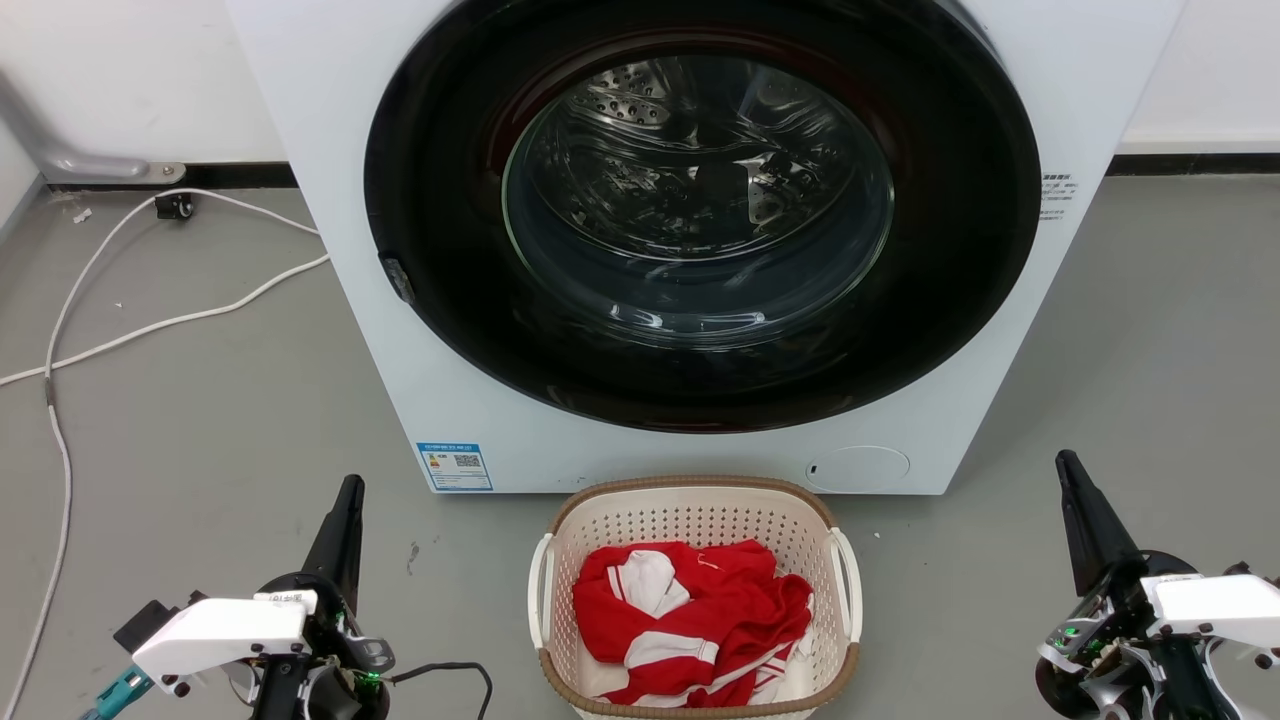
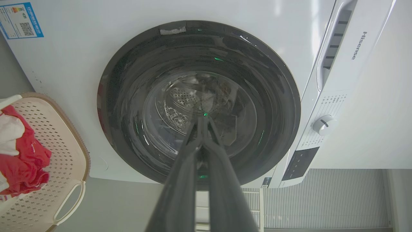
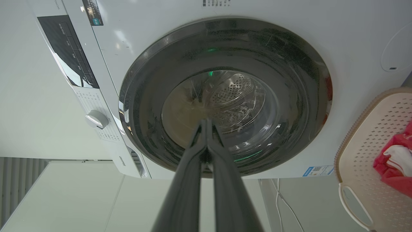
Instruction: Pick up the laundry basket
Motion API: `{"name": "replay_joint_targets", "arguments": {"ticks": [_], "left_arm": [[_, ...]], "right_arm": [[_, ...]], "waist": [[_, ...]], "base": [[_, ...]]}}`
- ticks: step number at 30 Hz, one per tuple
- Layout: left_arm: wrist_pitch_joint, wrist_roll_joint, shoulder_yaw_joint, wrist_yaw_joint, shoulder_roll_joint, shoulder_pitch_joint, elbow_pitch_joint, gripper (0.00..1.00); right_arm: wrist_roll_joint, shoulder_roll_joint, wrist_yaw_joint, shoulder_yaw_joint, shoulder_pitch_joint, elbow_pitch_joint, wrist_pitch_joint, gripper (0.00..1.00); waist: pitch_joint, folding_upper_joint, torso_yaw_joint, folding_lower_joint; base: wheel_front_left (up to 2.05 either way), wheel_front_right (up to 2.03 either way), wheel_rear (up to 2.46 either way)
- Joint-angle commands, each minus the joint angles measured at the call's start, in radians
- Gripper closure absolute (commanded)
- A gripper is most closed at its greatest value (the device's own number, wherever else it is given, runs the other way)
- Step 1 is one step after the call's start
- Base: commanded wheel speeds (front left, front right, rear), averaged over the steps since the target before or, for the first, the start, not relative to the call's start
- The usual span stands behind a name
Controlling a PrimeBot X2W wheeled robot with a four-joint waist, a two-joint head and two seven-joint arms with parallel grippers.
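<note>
The laundry basket (image 1: 690,515) sits on the floor just in front of the washing machine, cream with perforated walls, a brown rim and white side handles. Red and white clothing (image 1: 690,620) lies inside it. My left gripper (image 1: 350,490) stands at the lower left, well left of the basket, fingers together and empty. At the lower right, my right gripper (image 1: 1065,465) is also shut and empty, well right of the basket. The basket (image 2: 64,145) shows at the left edge of the left wrist view, past my left gripper (image 2: 202,120). In the right wrist view the basket (image 3: 363,135) is at the right, beside my right gripper (image 3: 206,122).
A white front-loading washing machine (image 1: 400,390) with a closed dark round door (image 1: 700,220) stands right behind the basket. White cables (image 1: 150,325) trail over the grey floor at the left. Bare floor lies on both sides of the basket.
</note>
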Motion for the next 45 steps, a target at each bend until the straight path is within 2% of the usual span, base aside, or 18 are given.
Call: {"name": "replay_joint_targets", "arguments": {"ticks": [1, 20, 21, 30, 38, 42, 45], "left_arm": [[0.006, 0.0, 0.003, -0.003, -0.001, -0.006, 0.0, 1.0], [0.006, 0.003, 0.006, -0.003, -0.002, -0.006, 0.0, 1.0], [0.003, 0.001, 0.002, 0.0, -0.001, 0.0, 0.0, 0.0], [-0.031, 0.013, -0.034, 0.0, -0.005, 0.014, -0.002, 0.0], [-0.064, 0.061, -0.057, 0.0, -0.004, 0.017, -0.038, 0.0], [-0.082, 0.13, -0.067, 0.0, 0.0, 0.019, -0.051, 0.0], [-0.099, 0.228, -0.066, -0.001, 0.0, 0.023, -0.052, 0.0]], "right_arm": [[-0.002, 0.001, 0.0, -0.003, -0.013, 0.001, 0.004, 1.0], [-0.008, 0.005, 0.0, -0.008, -0.013, 0.001, 0.008, 1.0], [-0.003, 0.004, 0.0, -0.006, -0.001, 0.0, 0.004, 0.0], [-0.02, 0.008, 0.0, 0.026, 0.02, -0.006, -0.028, 0.0], [-0.088, 0.008, 0.0, 0.049, 0.027, -0.027, -0.062, 0.0], [-0.174, 0.009, 0.0, 0.052, 0.029, -0.036, -0.079, 0.0], [-0.281, 0.01, 0.0, 0.049, 0.033, -0.049, -0.096, 0.0]], "waist": [[0.0, 0.0, 0.0, 0.0], [0.0, 0.0, 0.0, 0.0], [0.0, 0.0, 0.0, 0.0], [0.0, 0.0, 0.0, 0.0001], [0.0, 0.0, 0.001, 0.0001], [-0.001, 0.0, 0.001, 0.0001], [-0.002, 0.0, 0.002, 0.0001]], "base": [[0.0, 0.0, 0.0], [0.0, 0.0, 0.0], [0.0, 0.0, 0.0], [0.0, 0.0, 0.0], [0.0, 0.0, 0.0], [0.0, 0.0, 0.0], [0.0, 0.0, 0.0]]}}
